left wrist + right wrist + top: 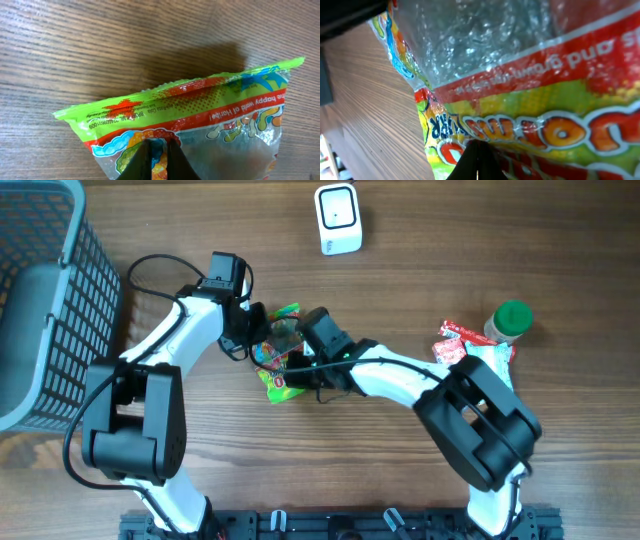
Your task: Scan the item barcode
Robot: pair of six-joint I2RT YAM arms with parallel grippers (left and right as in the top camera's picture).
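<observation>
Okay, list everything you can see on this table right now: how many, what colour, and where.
candy bag: one, green, red and clear, table centre
scanner: one, white, top of the overhead view
basket: one, grey, left edge
bottle: one, green cap, right side
snack packets: several, red, pink and light blue, next to the bottle
table: one, brown wood
left gripper: one, black, shut on candy bag
right gripper: one, black, shut on candy bag

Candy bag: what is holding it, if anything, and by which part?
Both pinch the candy bag: left gripper just inside its green sealed end, right gripper on the printed panel near the other end.
</observation>
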